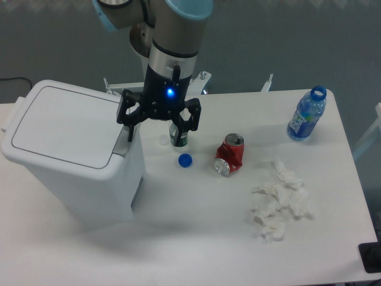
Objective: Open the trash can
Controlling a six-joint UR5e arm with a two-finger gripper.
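The trash can [74,152] is seen with its lid shut; opening remains undone. The claw [159,124], fingers spread and empty, hangs beside the latch.

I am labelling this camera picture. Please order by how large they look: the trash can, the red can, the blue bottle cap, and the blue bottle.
1. trash can, by far the largest.
2. blue bottle and red can: they look about alike, so I do not rank them.
3. blue bottle cap, the smallest.
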